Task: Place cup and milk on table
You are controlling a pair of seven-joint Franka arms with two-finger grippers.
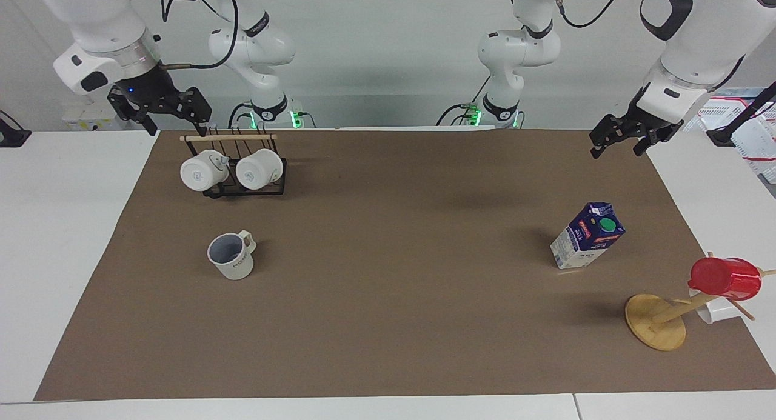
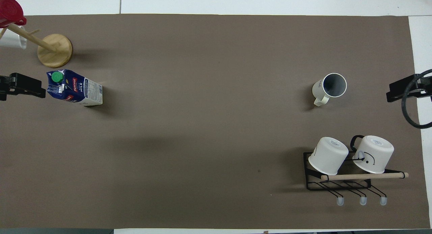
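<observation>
The cup (image 1: 232, 256) stands upright on the brown mat (image 1: 394, 311) of the white table (image 1: 60, 238), toward the right arm's end; it also shows in the overhead view (image 2: 330, 88). The milk (image 1: 587, 235) stands on the mat toward the left arm's end, green cap up; it also shows in the overhead view (image 2: 74, 88). My right gripper (image 1: 176, 131) is open and empty, raised over the mat's edge beside the mug rack. My left gripper (image 1: 616, 153) is open and empty, raised over the mat at its own end. Both are well apart from the cup and the milk.
A black wire rack (image 1: 242, 186) with a wooden bar holds two white mugs (image 1: 203, 170), nearer to the robots than the cup. A wooden mug tree (image 1: 656, 322) with a red cup (image 1: 724, 279) and a white cup (image 1: 718, 311) stands farther from the robots than the milk.
</observation>
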